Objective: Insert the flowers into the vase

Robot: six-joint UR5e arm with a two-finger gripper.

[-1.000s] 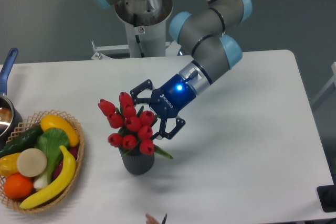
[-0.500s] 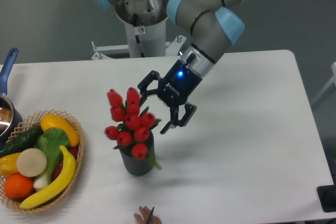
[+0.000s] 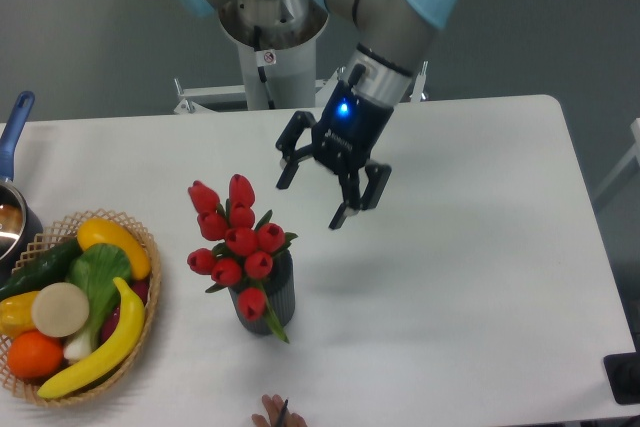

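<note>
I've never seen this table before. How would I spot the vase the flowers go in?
Start at the wicker basket of fruit and vegetables on the table's left edge, then look just to its right. There stands the vase, a small dark grey ribbed cylinder with the flowers, red tulips, rising from its mouth. It is the only dark upright container standing alone on the white tabletop.

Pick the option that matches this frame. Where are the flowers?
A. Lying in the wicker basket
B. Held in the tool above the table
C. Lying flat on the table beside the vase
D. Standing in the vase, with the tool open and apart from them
D: the flowers stand in the vase, and the tool hangs open up to their right, touching nothing.
</note>
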